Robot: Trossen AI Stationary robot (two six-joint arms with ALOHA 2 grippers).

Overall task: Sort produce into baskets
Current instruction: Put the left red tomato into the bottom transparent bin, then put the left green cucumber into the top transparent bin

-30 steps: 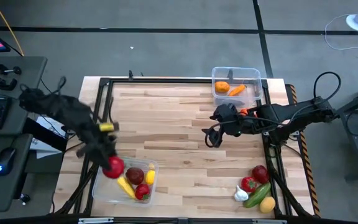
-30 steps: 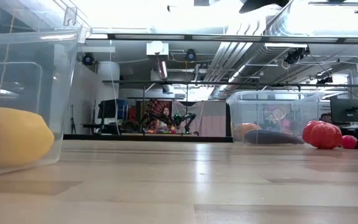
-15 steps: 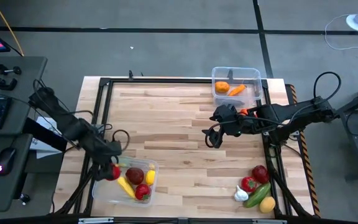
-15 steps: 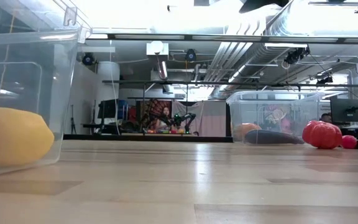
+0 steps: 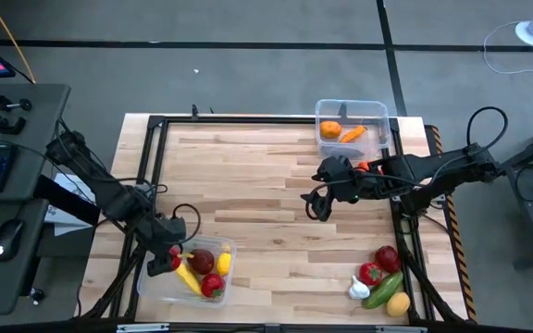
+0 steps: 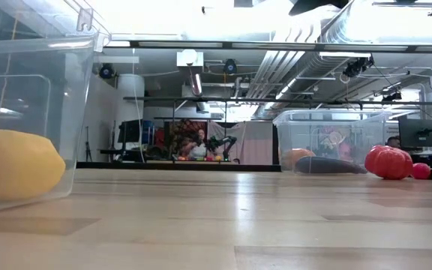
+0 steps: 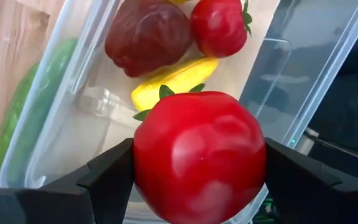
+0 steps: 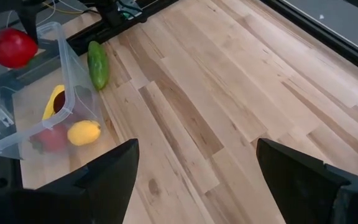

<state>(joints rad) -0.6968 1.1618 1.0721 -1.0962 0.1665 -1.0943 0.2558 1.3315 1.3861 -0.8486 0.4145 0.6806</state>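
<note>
My left gripper [image 5: 167, 260] is shut on a red tomato [image 7: 197, 155] just above the near-left clear tub [image 5: 218, 277]. In that tub lie a dark red piece [image 7: 148, 37], a red piece [image 7: 219, 25], a yellow banana [image 7: 174, 79] and a yellow lemon [image 8: 84, 132]. A green cucumber [image 7: 30, 106] lies on the table against the tub's outer wall. My right gripper [image 5: 315, 202] is open and empty above the table's middle right. The far tub [image 5: 374, 111] holds orange pieces [image 5: 340, 131]. My left gripper pinches the tomato by two opposite sides [image 7: 143, 168] between its two fingers. The fingers come from above, pointing down into the tub. The tomato is lifted clear of the pieces below, with its green stalk end [image 7: 166, 93] turned away from the wrist.
A pile of loose produce [image 5: 382, 277] lies at the table's near right corner: red pieces, a green cucumber, white garlic, a yellow piece. A black frame [image 5: 155, 139] runs along the table's edges. Bare wood [image 5: 248, 176] lies between the two tubs.
My left gripper has gone down and a little toward the table's near edge with the tomato, from well above the near-left tub to just over its inside. It stays shut on the tomato.
</note>
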